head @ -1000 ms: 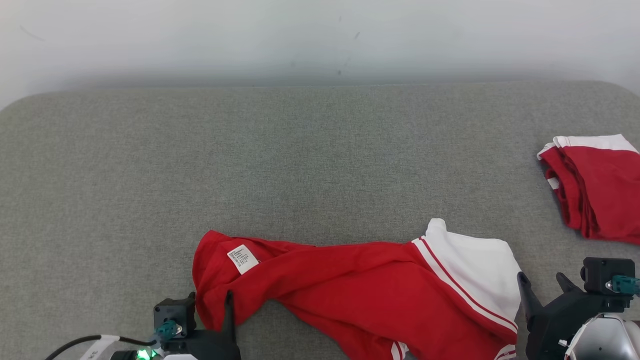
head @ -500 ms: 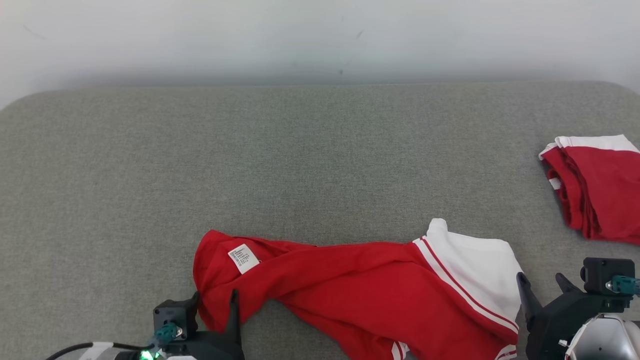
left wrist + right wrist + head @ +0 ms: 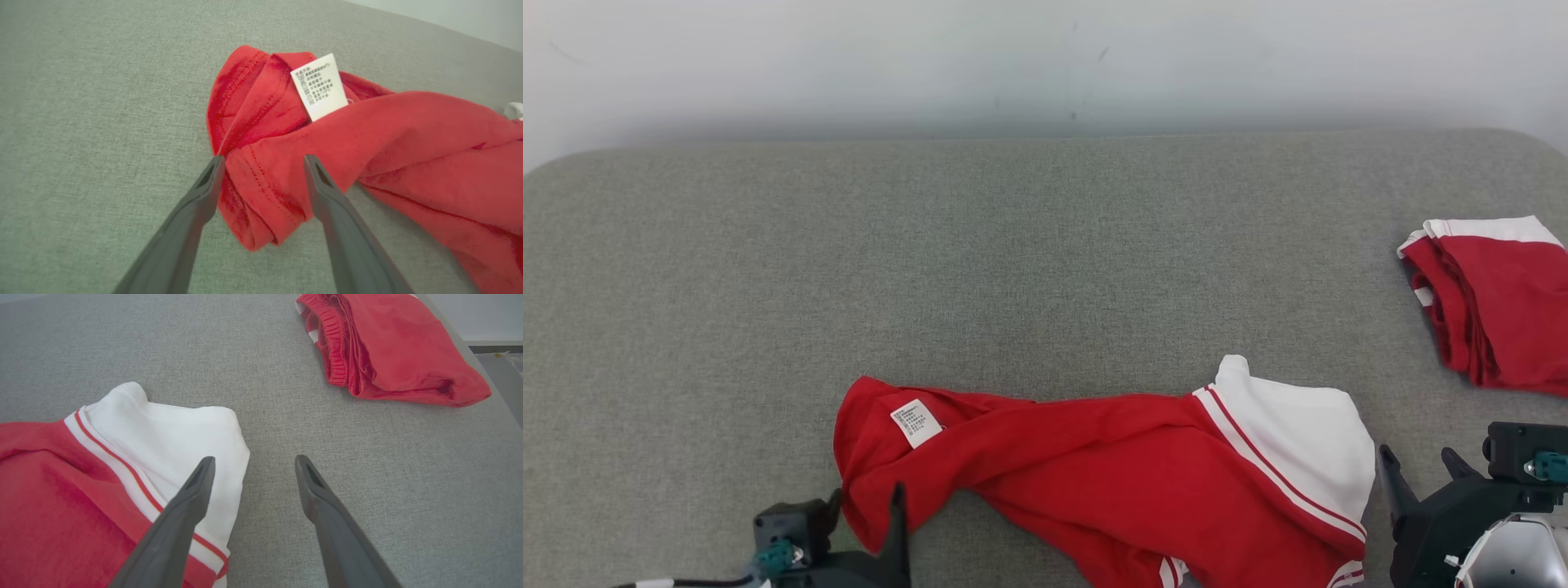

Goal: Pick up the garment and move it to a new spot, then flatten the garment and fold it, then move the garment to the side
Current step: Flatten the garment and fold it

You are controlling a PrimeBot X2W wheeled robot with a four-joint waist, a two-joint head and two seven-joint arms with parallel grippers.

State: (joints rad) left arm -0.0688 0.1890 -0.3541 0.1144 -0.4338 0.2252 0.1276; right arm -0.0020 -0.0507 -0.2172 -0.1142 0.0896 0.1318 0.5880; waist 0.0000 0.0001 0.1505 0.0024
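**Left claw** (image 3: 263,159): released, both fingers spread wide, nothing clamped. The fingers straddle the bunched red end of the garment (image 3: 1111,457). The fold of cloth lies between the tips, though the wrist view cannot settle whether the tips touch it. Just beyond the tips sits the white care label (image 3: 319,86), face up on the crumpled fabric. From there the garment runs across toward the right claw's side.

**Right claw** (image 3: 254,459): likewise released and empty. Its inner finger hangs over the edge of the white sleeve panel (image 3: 179,428) (trimmed with a thin red stripe), and its outer finger stands over bare grey padding (image 3: 1013,245). Further out, ahead and to the outer side, lies a folded red bundle (image 3: 392,347), well apart from the work piece.

**Progress, as judged:** no step is complete. The garment lies twisted and unflattened close in front of both claws, not lifted. Pick-up, relocation, flattening, folding and the move aside all remain.

**Change against one second earlier:** in the head view the left claw has drawn back slightly toward the robot, and the right claw has shifted a little outward. Both have stayed spread. The garment has kept its lie, and the small overall shift of the picture is camera motion
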